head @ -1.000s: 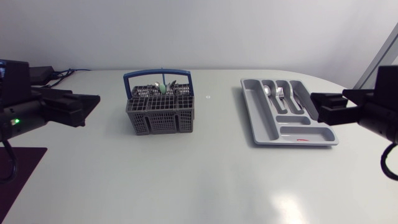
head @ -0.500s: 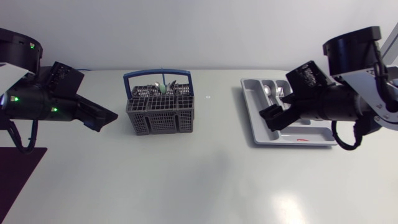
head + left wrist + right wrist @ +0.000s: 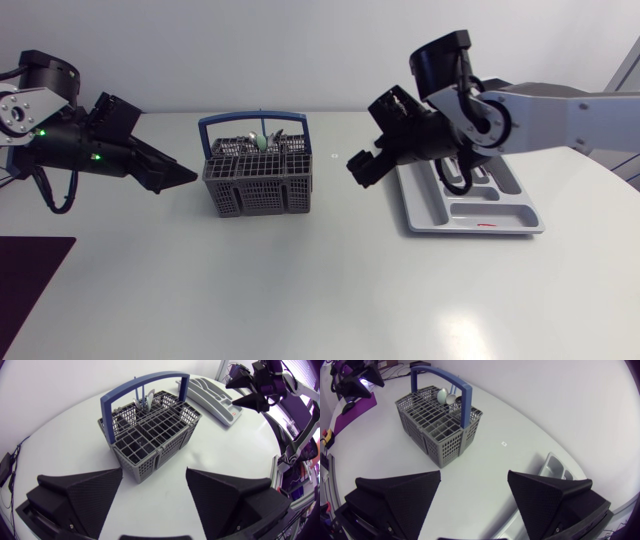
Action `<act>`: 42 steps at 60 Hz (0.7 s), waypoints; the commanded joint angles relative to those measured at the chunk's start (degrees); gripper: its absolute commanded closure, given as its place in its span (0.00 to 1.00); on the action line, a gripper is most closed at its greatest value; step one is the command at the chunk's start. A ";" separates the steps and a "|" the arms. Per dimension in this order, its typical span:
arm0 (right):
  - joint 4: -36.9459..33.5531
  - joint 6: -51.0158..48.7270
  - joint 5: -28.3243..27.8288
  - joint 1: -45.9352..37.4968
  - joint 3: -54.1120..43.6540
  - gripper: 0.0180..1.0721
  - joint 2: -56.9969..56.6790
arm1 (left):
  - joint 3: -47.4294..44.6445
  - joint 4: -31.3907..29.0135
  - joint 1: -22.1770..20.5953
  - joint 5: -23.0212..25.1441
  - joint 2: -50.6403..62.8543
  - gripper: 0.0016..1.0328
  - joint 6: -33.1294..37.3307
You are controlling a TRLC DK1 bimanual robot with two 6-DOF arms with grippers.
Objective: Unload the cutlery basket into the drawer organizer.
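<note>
A grey cutlery basket [image 3: 262,190] with a blue handle [image 3: 254,119] stands left of the table's middle, with spoons [image 3: 260,140] and other cutlery standing in its far compartments. The grey drawer organizer [image 3: 480,226] lies to its right, its far part hidden behind my right arm. My left gripper [image 3: 180,178] hovers open just left of the basket, its tips pointing at it. My right gripper [image 3: 362,168] hangs open between basket and organizer. Ahead of the open left gripper [image 3: 155,492] sits the basket [image 3: 155,430]; ahead of the open right gripper [image 3: 475,495] is the basket [image 3: 440,422].
A dark purple mat [image 3: 30,275] lies at the table's front left. The white tabletop [image 3: 330,290] stretches bare in front of basket and organizer. My right arm's silver link [image 3: 560,115] spans above the organizer's far end.
Both arms have swung in from the side edges toward the middle. The right gripper crossed over the organizer to its left side; the left gripper came up close to the basket.
</note>
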 commanded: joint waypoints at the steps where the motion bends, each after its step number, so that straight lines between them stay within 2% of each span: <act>1: 0.78 -0.19 -1.30 0.47 4.77 0.08 4.75 | 2.40 -0.59 0.50 1.09 3.22 0.11 2.69; 10: 1.39 0.24 -4.20 1.44 11.37 0.11 11.08 | 4.16 -0.41 0.24 2.14 6.21 0.11 3.39; 25: 2.80 -0.46 -4.81 3.55 19.98 0.12 18.99 | 4.95 2.40 -0.20 2.14 10.16 0.12 3.31; 38: 1.13 -1.07 -4.81 3.37 28.59 0.31 26.73 | 5.65 3.80 -0.73 2.23 14.29 0.16 3.31; 42: 1.04 -1.07 -4.72 3.46 29.73 0.43 28.13 | 5.56 4.33 -0.82 2.40 15.08 0.16 3.31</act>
